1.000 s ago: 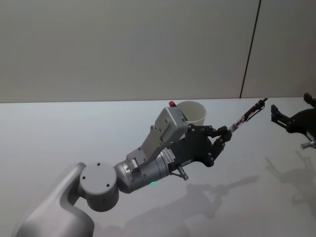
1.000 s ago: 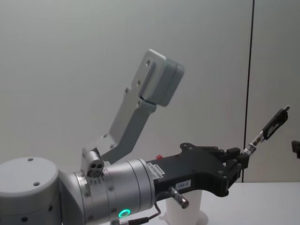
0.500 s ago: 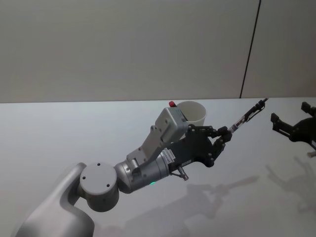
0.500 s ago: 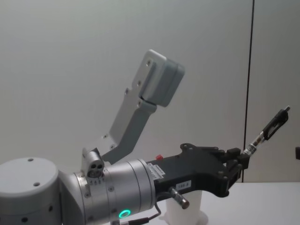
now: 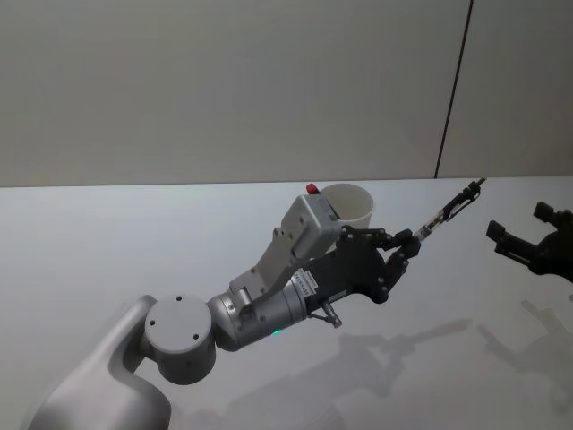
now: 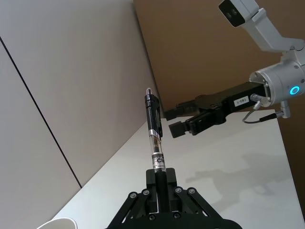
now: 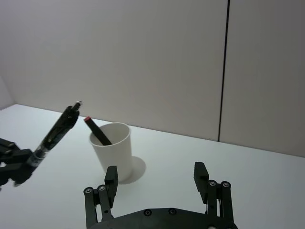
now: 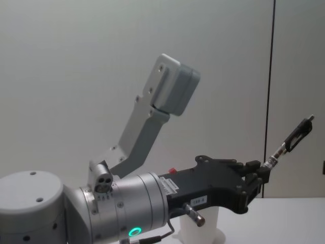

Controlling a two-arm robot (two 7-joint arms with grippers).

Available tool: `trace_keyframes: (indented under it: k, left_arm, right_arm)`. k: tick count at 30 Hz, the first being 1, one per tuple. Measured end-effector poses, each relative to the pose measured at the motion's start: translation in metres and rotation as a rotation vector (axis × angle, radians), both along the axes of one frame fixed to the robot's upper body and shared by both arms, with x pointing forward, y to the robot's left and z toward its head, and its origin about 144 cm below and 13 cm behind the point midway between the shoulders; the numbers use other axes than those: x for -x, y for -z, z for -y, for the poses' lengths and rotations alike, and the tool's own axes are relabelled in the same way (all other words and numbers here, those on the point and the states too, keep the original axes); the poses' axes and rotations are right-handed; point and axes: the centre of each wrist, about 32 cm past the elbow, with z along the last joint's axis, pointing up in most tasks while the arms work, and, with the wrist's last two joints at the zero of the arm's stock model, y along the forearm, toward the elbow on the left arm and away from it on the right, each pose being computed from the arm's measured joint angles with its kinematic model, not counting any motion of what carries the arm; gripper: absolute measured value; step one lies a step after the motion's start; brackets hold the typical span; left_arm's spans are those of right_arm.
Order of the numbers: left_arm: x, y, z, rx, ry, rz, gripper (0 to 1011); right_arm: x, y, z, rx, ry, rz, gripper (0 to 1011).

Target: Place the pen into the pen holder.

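Observation:
My left gripper (image 5: 407,242) is shut on the lower end of a black and clear pen (image 5: 448,210), held above the table and slanting up and away to the right. The left wrist view has the pen (image 6: 153,133) rising from the gripper (image 6: 160,179). The pen holder (image 5: 354,204), a white paper cup, stands on the table just behind the left wrist, and in it leans another pen with a red tip (image 7: 97,131). My right gripper (image 5: 517,224) hovers open at the right edge, apart from the pen's tip, and faces the pen holder (image 7: 112,150).
The white table (image 5: 134,242) runs wide and bare around the cup. A plain grey wall with a dark vertical seam (image 5: 452,90) stands behind. My left arm's large elbow joint (image 5: 179,340) takes up the near left.
My right gripper has drawn back to the right and lower, away from the pen's tip. The left gripper and the pen have stayed still.

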Motion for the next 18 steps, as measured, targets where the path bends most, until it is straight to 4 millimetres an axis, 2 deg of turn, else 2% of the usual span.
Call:
trace_keyframes:
  k: [18]
  left_arm:
    - [0.0, 0.0, 0.0, 0.0, 0.0, 0.0, 132]
  right_arm:
    - [0.003, 0.005, 0.017, -0.151, -0.144, -0.063, 1002]
